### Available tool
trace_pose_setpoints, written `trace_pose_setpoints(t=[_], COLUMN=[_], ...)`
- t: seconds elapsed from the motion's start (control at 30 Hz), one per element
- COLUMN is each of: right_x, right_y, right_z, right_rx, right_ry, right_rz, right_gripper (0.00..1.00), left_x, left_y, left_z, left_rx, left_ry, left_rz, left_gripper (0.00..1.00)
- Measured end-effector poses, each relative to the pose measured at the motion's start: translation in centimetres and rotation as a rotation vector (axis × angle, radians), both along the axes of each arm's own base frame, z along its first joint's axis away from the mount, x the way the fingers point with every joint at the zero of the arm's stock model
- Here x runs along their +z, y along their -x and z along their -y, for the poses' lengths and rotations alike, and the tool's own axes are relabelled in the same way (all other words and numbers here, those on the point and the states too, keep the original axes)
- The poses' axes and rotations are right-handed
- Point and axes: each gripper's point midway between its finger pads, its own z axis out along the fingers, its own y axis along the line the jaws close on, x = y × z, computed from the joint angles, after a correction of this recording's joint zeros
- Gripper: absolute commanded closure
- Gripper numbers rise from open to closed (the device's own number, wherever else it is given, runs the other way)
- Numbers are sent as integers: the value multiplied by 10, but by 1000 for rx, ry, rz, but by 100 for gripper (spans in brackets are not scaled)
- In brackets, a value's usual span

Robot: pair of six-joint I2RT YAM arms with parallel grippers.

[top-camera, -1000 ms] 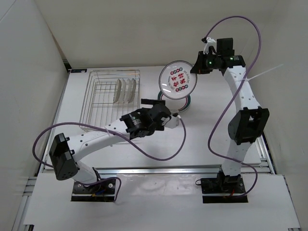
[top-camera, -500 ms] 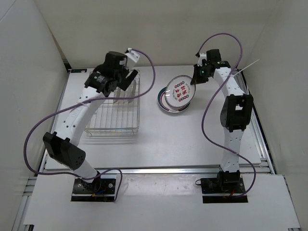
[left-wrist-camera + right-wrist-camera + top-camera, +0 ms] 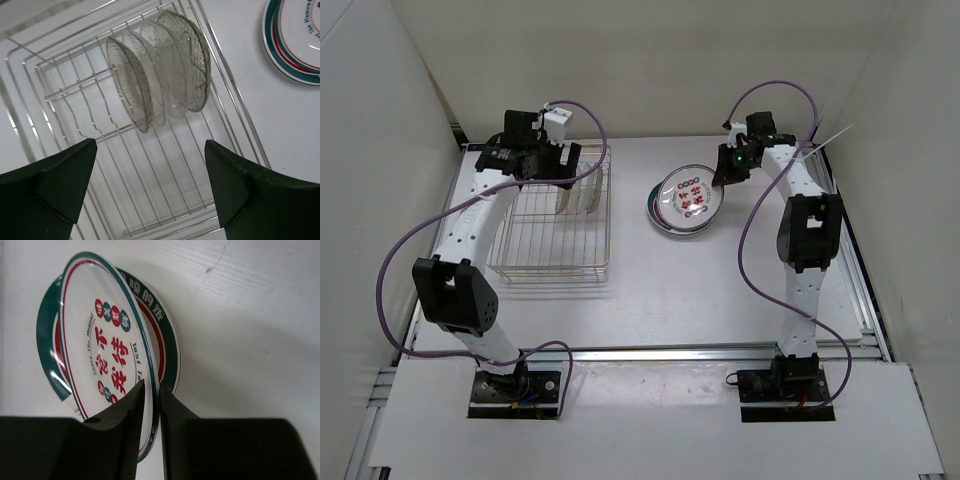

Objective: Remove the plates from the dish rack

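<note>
A few clear glass plates (image 3: 160, 70) stand on edge in a row in the far right part of the dish rack (image 3: 535, 262). The rack sits on the left of the table (image 3: 720, 290). L gripper (image 3: 149, 145) hangs over them, fingers wide open, holding nothing. Right of the rack & apart from it, a green-rim plate (image 3: 105, 350) leans tilted on a stack (image 3: 169, 340) of like plates. R gripper (image 3: 151, 385) has one finger each side of its rim, v. close. Can't tell if they squeeze it.
</note>
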Motion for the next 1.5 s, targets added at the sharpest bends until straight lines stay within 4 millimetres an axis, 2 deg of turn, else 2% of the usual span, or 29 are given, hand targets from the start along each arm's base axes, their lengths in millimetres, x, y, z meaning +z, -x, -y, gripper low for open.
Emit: trace_pose_setpoints(t=[0.03,0.17,0.2,0.27,0.3,0.33,0.4,0.6,0.67,0.73,0.83,1.0,1.17,1.47,1.5], right_x=[-3,-15,-16,-17,-17,-17,-16,-8,3,20,47,68,65,64,64], right_y=[2,11,12,12,13,13,13,18,24,28,32,40,48,53,53], right_z=[0,0,0,-1,-2,-2,-3,-3,-2,-1,-1,-4,-9,-14,-14], right_rx=[3,16,17,21,25,23,33,42,45,49,61,81,100,118,118], right_ry=[2,2,2,-2,-6,-10,-14,-12,-11,-10,-12,-30,-50,-72,-72], right_rz=[-9,-44,-50,-51,-51,-54,-49,-40,-27,2,51,79,55,41,41], right_gripper=[66,57,49,41,24,13,0,0,0,0,0,1,2,2,2], left_x=[-4,-10,-9,-8,-8,-7,-7,-20,-29,-39,-53,-68,-77,-110,-111], left_y=[0,-3,-4,-7,-8,-8,-9,-23,-28,-33,-39,-49,-55,-62,-62], left_z=[1,6,7,8,8,8,8,3,-2,-5,-10,-13,-15,-13,-12], left_rx=[-3,-12,-12,-14,-12,-12,-11,-2,11,21,37,42,44,56,55], left_ry=[18,76,87,111,121,132,149,219,244,266,294,336,363,391,396], left_rz=[-9,-24,-22,-17,-17,-16,-18,-53,-73,-95,-125,-146,-158,-224,-231], left_gripper=[0,0,0,0,0,0,0,0,3,10,13,19,27,28,31])
